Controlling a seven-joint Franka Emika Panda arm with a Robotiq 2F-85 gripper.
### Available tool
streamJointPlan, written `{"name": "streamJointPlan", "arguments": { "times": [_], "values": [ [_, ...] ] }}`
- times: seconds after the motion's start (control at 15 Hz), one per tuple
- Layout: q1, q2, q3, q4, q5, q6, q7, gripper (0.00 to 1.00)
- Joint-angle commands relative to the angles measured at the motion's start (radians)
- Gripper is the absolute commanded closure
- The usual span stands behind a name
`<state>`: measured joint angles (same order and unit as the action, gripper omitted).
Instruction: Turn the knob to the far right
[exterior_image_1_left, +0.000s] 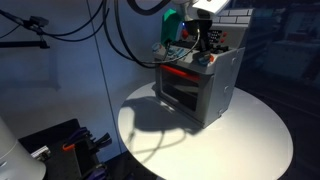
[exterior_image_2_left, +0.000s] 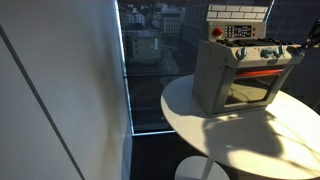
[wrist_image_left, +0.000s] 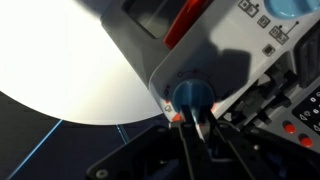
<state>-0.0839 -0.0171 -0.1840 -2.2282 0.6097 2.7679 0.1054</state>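
Note:
The small round pale-blue knob (wrist_image_left: 192, 95) sits at the corner end of the silver toy stove's (wrist_image_left: 215, 55) front panel in the wrist view. My gripper (wrist_image_left: 194, 120) has its two dark fingers drawn close together, with the tips pinched on the knob's lower part. In both exterior views the stove (exterior_image_1_left: 205, 92) (exterior_image_2_left: 232, 85) stands on a round white table (exterior_image_1_left: 255, 135) (exterior_image_2_left: 265, 145). My gripper (exterior_image_1_left: 196, 48) (exterior_image_2_left: 303, 47) is at the stove's upper front corner and partly hides the knob there.
The stove has a red oven handle (exterior_image_2_left: 262, 72) and a back panel with buttons (exterior_image_2_left: 238, 31). A window wall (exterior_image_2_left: 150, 60) stands beside the table. Cables (exterior_image_1_left: 120, 35) hang from the arm. Dark equipment (exterior_image_1_left: 60, 145) lies on the robot's black stand.

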Motion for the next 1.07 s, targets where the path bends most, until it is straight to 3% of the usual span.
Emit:
{"name": "streamJointPlan", "arguments": {
  "times": [0.0,0.4,0.8,0.93,1.0],
  "values": [
    [-0.039,-0.029,-0.001,-0.005,-0.012,-0.001,0.127,0.95],
    [-0.045,-0.036,-0.001,-0.003,0.004,-0.016,0.289,0.95],
    [-0.046,-0.038,-0.001,-0.004,-0.001,-0.02,0.334,0.94],
    [-0.047,-0.04,-0.001,-0.006,-0.003,-0.022,0.333,0.9],
    [-0.047,-0.041,-0.001,-0.008,-0.006,-0.024,0.33,0.82]
  ]
}}
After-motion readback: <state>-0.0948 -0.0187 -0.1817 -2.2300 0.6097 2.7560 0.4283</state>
